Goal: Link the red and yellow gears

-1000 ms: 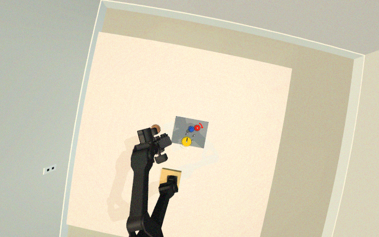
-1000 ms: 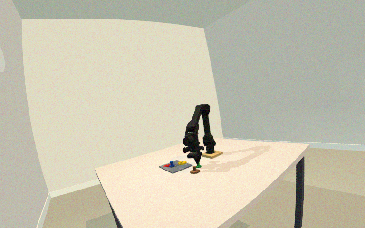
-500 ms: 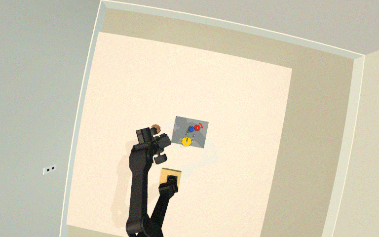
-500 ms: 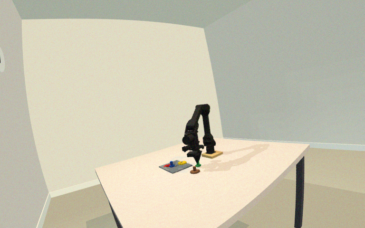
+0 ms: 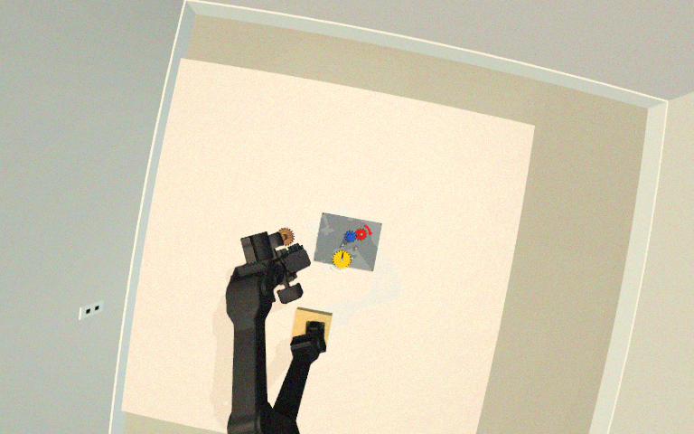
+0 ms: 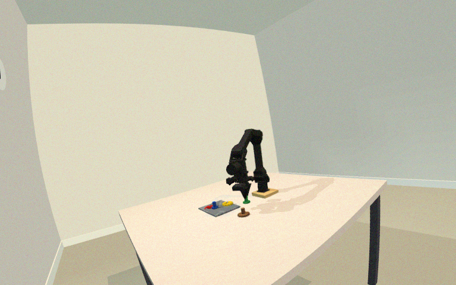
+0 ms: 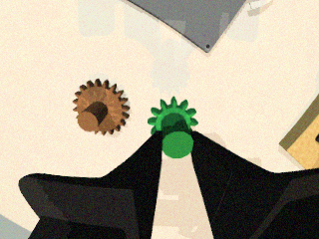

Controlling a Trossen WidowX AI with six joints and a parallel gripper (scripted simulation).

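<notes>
My gripper (image 7: pixel 175 137) (image 6: pixel 246 197) is shut on the handle of the green gear (image 7: pixel 173 111) (image 6: pixel 246 202), which is upright at table level; the top view does not show it. The brown gear (image 7: pixel 101 107) (image 6: pixel 243 214) (image 5: pixel 287 235) stands loose on the table beside it. On the grey board (image 5: pixel 330 225) (image 6: pixel 216 214) (image 7: pixel 199 25), the blue gear (image 5: pixel 350 236) (image 6: pixel 214 205) sits against the red gear (image 5: pixel 361 231) (image 6: pixel 208 207). The yellow gear (image 5: pixel 341 257) (image 6: pixel 227 203) is at the board's near edge. Small empty pegs (image 5: pixel 354 249) show between the blue and yellow gears.
The arm's tan base plate (image 5: pixel 302 319) (image 6: pixel 265 193) (image 7: pixel 299 154) stands on the table (image 5: pixel 419 204) (image 6: pixel 201 241), near the board's yellow-gear side. The red arrow (image 5: pixel 368 230) is beside the red gear. The arm reaches over the table left of the board in the top view.
</notes>
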